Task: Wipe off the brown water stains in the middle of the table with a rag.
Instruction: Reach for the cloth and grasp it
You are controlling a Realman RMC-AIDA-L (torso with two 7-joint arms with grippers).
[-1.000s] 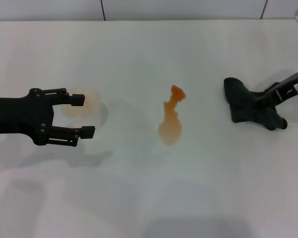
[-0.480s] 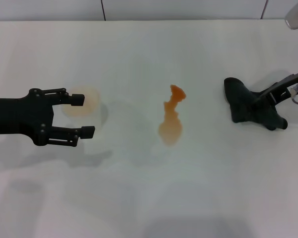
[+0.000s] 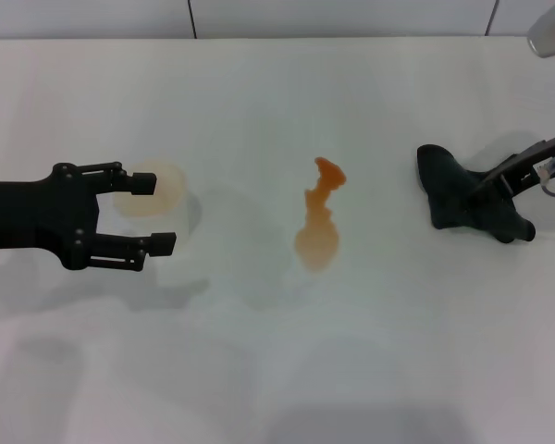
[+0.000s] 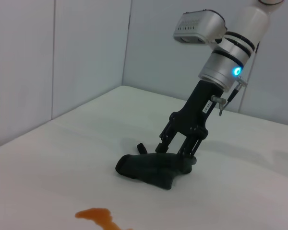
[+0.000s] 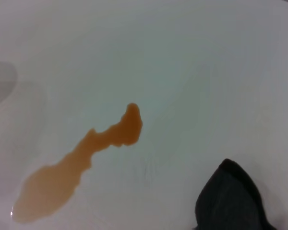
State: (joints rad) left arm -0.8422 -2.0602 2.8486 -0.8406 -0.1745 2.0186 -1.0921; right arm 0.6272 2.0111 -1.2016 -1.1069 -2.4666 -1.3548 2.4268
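The brown water stains (image 3: 318, 225) lie in the middle of the white table (image 3: 277, 361), with a wide lower blob and a narrow top. The black rag (image 3: 455, 197) lies lumpy on the table to the right of them. My right gripper (image 3: 501, 211) reaches in from the right edge and is shut on the rag's right end. The left wrist view shows my right gripper's fingers (image 4: 189, 152) pressed into the rag (image 4: 149, 168) on the tabletop. My left gripper (image 3: 154, 215) hovers open at the left, well clear of the stains. The right wrist view shows the stains (image 5: 77, 165) and a rag corner (image 5: 230, 201).
A translucent whitish cup (image 3: 153, 191) stands on the table between and just behind my left fingertips. A grey wall with panel seams runs along the far table edge (image 3: 277, 37). Part of my right arm (image 3: 553, 32) shows at the top right corner.
My right arm has shifted slightly above the rag. The rag, the stains and my left gripper have not moved.
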